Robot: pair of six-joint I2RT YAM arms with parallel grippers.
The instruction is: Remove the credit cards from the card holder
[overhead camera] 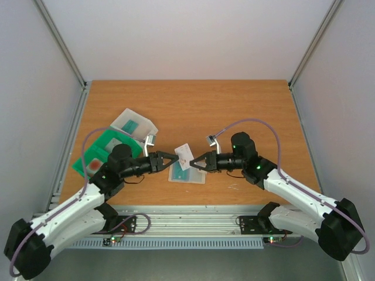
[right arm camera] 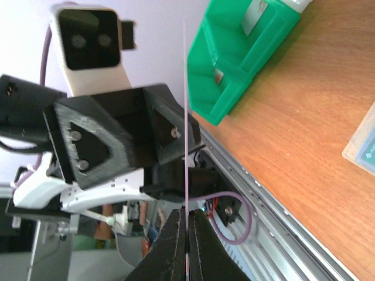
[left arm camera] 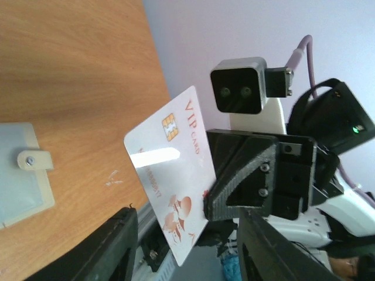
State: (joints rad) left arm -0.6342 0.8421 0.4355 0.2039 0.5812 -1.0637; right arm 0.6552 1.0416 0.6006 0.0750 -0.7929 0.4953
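1. Just below the centre of the top view, the right gripper (overhead camera: 197, 162) has its jaws clamped on a white card (overhead camera: 185, 154), which it holds up off the table (overhead camera: 193, 105).
2. In the left wrist view the white card (left arm camera: 170, 193) fills the middle of the frame, tilted, with a gold chip and the letters "VIP" on its face (the smaller print is too blurred to read). The right gripper's black fingers (left arm camera: 240, 175) grip its right edge.
3. The right wrist view shows the card edge-on as a thin vertical line, pinched between the closed fingers (right arm camera: 176, 246) at the bottom centre.
4. The left gripper (overhead camera: 168, 159) faces the card from the left, just beside it. Its jaws stand apart, with one finger (left arm camera: 114, 249) at the lower left of its own view and the other at the lower right.
5. The card holder (overhead camera: 188, 175) lies flat on the table just below the two grippers. Its small tab (left arm camera: 32, 159) shows at the left edge of the left wrist view.
6. At the left of the top view sits a green tray (overhead camera: 99, 155). Above it is a clear box (overhead camera: 140, 120) with a teal card (overhead camera: 131, 124) in it.
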